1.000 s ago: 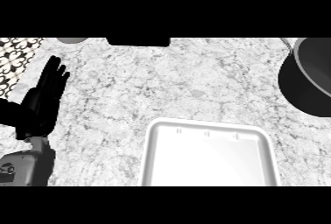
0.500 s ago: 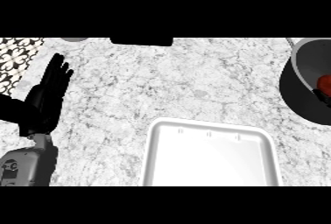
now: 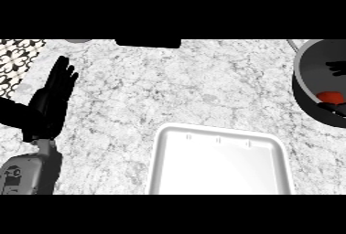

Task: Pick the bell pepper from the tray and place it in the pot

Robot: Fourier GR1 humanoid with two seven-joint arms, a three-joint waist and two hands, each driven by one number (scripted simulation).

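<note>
Between you and the pot [image 3: 312, 68] lies the white tray [image 3: 219, 161], bare on the marbled counter [image 3: 175, 87], with nothing standing in the way. Your left hand [image 3: 49, 101] rests at the left edge, fingers straight and apart, touching nothing. Inside the pot at the right edge, the red bell pepper [image 3: 330, 97] sits against dark fingers of your right hand [image 3: 336, 67]; whether they grip it, you cannot tell.

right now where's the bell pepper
In the head view it sits at the far right edge, inside the pot, a red bell pepper with the right hand around it.
</note>
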